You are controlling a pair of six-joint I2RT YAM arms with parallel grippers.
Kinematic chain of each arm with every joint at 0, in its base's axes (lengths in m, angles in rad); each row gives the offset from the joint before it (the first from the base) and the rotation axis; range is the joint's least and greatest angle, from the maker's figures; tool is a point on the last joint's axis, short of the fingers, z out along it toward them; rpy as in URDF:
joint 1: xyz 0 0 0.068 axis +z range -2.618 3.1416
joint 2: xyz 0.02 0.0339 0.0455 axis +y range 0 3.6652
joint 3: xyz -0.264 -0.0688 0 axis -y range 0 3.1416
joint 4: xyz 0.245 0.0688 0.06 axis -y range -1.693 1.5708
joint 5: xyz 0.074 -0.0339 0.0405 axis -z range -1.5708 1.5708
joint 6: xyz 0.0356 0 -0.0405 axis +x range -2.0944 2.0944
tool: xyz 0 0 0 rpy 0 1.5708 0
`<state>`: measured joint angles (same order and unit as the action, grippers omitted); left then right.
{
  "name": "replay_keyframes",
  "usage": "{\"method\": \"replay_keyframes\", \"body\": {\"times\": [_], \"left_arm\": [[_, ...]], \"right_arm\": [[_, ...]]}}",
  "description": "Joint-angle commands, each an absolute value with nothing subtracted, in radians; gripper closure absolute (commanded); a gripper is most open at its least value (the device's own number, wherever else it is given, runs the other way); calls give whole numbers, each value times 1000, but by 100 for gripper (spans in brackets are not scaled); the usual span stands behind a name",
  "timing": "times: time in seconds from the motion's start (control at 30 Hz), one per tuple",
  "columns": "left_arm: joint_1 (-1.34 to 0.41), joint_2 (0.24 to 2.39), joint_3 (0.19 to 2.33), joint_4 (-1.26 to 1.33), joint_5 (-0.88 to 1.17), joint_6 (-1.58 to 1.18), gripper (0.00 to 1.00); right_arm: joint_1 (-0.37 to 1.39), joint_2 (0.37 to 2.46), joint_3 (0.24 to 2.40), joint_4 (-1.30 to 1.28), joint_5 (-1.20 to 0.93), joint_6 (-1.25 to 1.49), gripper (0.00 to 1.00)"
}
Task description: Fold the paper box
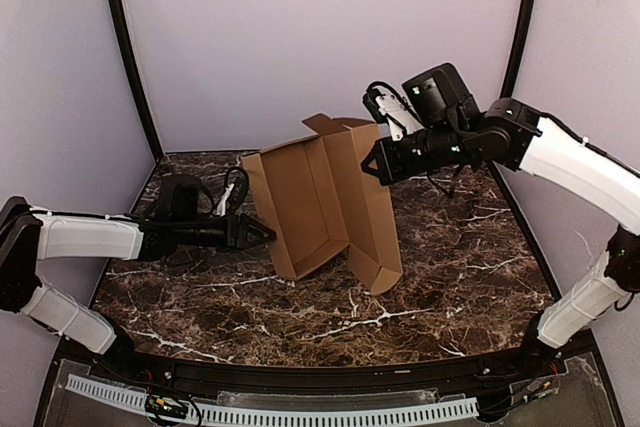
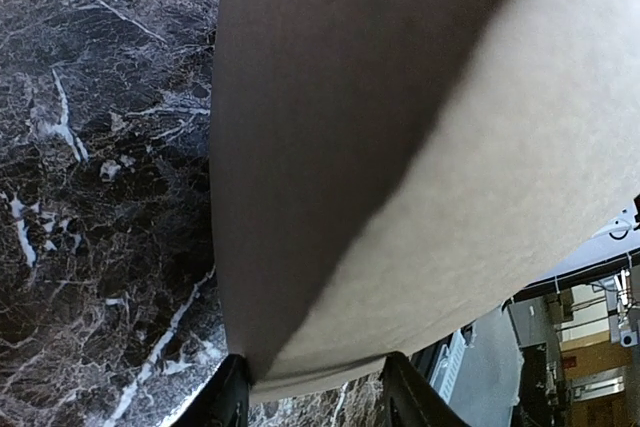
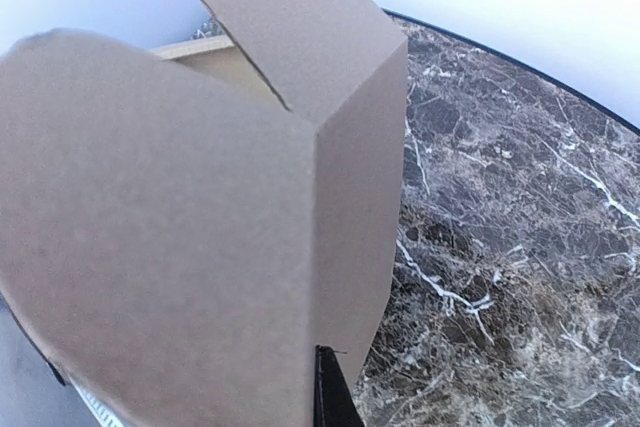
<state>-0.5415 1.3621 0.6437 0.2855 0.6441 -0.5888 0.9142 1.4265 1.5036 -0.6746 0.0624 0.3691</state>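
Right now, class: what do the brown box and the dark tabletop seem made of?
Brown folded box: likely plain cardboard, matte, with creased flaps and cut edges. Dark tabletop: marble look, white veins, slight sheen; real stone or printed laminate, cannot tell.

You see the bench, a dark, marble-patterned surface veined in white. Near its middle is the paper box, plain brown cardboard, partly folded, its panels upright and its lower edges held above the bench surface by the right gripper.
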Motion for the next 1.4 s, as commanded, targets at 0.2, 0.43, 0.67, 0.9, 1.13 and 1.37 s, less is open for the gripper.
{"method": "replay_keyframes", "body": {"times": [0.2, 0.43, 0.67, 0.9, 1.13, 1.37], "left_arm": [[-635, 1525, 536, 765, 668, -794, 57], [-726, 1603, 490, 911, 581, -860, 60], [-763, 1595, 384, 988, 491, -882, 61], [-764, 1364, 315, 674, 389, -803, 62], [-764, 980, 411, 96, 175, -564, 48], [-763, 954, 446, 57, 173, -413, 38]], "right_arm": [[975, 1802, 2046, -1192, 177, 65, 100], [1020, 1983, 2219, -1318, 377, -59, 100], [1073, 2034, 2172, -1257, 504, -233, 100], [1140, 1994, 1909, -1099, 579, -393, 100], [1205, 1927, 1769, -1011, 598, -464, 100], [1238, 1898, 1811, -1046, 647, -474, 100]]}}
